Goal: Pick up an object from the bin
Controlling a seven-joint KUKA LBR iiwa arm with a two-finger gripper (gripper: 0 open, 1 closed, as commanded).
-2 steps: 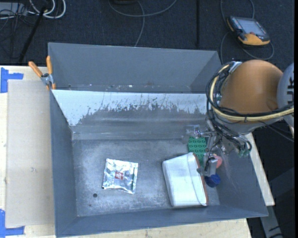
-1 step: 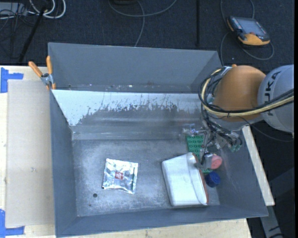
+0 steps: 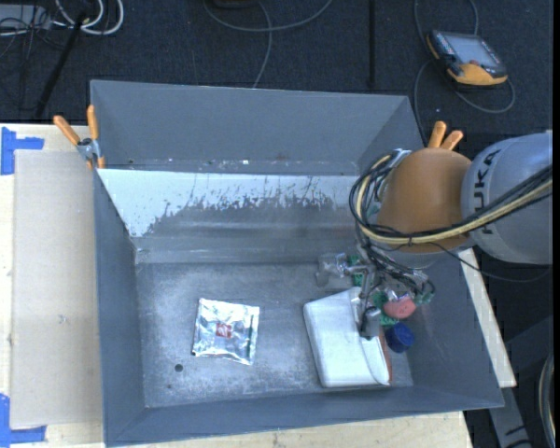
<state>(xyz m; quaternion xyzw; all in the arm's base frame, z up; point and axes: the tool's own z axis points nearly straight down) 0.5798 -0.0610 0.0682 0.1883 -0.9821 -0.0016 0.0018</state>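
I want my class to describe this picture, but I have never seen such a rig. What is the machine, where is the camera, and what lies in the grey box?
One camera looks down into a grey metal bin from above, a little to one side. The large grey shape on the right, with its orange cover and cables, is a robot arm reaching in. At its end sits the tool, the part made for grasping, low at the right edge of a flat white rectangular pack on the bin floor. Whether it grips anything cannot be seen. A small blue thing lies just beside it. Further left, apart, lies a crinkled silver foil packet.
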